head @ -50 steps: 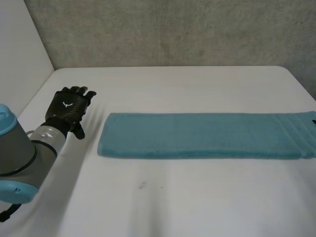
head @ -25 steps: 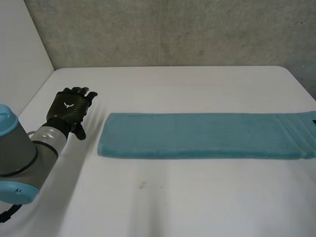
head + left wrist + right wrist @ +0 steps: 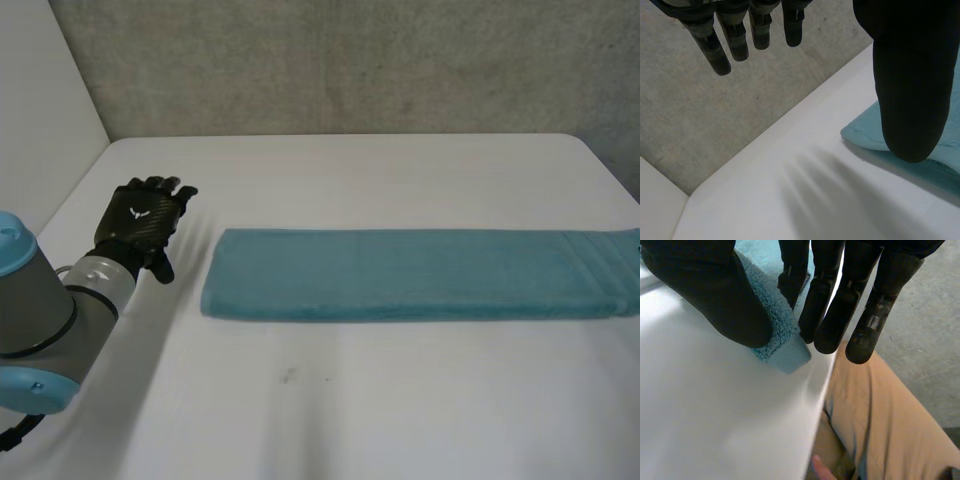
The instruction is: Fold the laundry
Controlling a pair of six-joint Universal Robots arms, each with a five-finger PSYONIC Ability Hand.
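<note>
Pinches the towel [image 3: 400, 275] corner in right robot hand [image 3: 705, 290], just gripped it; holds left robot hand [image 3: 140, 225] open. Ready to fold.

A white table [image 3: 400, 170] with rounded far corners takes up most of the scene, its smooth top evenly and brightly lit, with a few small dark specks [image 3: 288, 376] on the near part. Behind its far edge stands a rough grey wall [image 3: 350, 70] that looks like concrete, mottled and pitted. At the far left this wall meets a plain white wall [image 3: 40, 120] that runs along the table's left side.
</note>
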